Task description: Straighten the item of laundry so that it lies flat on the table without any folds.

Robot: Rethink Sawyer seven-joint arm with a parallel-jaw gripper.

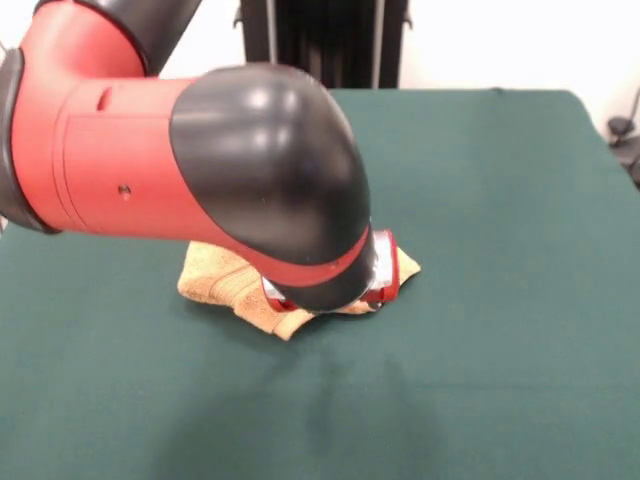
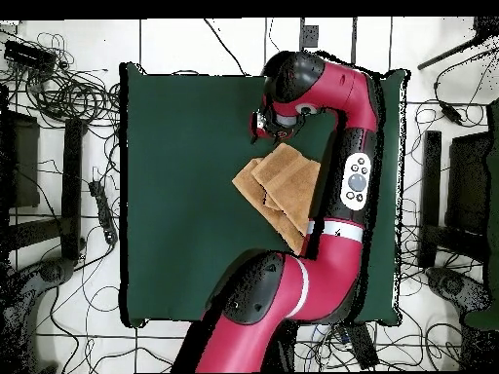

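Observation:
The orange-tan towel lies folded over itself in overlapping layers on the dark green table, right of the middle in the overhead view. In the front view only its left part and a right corner show under the arm. My gripper is low at the towel's far edge from the base. In the front view the black elbow hides it, and only a red part of the wrist shows on the towel. I cannot see whether it grips the cloth.
The red arm runs along the table's right side in the overhead view and covers part of the towel's right edge. Cables and stands lie on the floor around the table.

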